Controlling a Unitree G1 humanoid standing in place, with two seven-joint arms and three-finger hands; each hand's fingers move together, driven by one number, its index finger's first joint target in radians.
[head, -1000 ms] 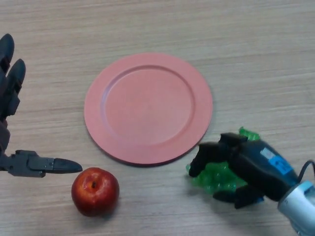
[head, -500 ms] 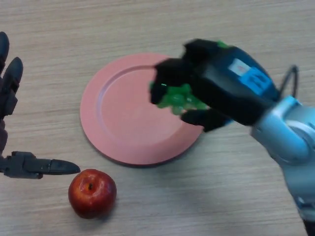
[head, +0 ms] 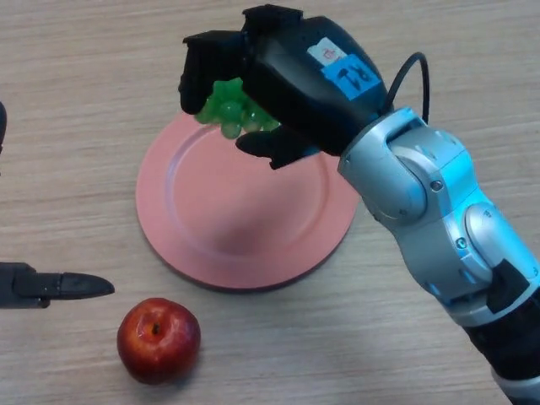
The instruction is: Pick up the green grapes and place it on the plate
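Note:
My right hand (head: 291, 80) is shut on the green grapes (head: 232, 108) and holds them in the air over the far left part of the pink plate (head: 211, 228). The fingers curl over the bunch and the thumb presses from below, so only part of the grapes shows. The plate lies flat on the wooden table with nothing on it. My left hand (head: 51, 287) shows at the left edge, with one straight finger pointing right above the table, well apart from the plate.
A red apple (head: 159, 339) sits on the table in front of the plate, near its front left rim. My right forearm (head: 439, 228) crosses the right side of the plate.
My right hand has lifted the grapes from the table at the plate's right and carried them up and left, over the plate's far left part. The left hand shifted slightly left.

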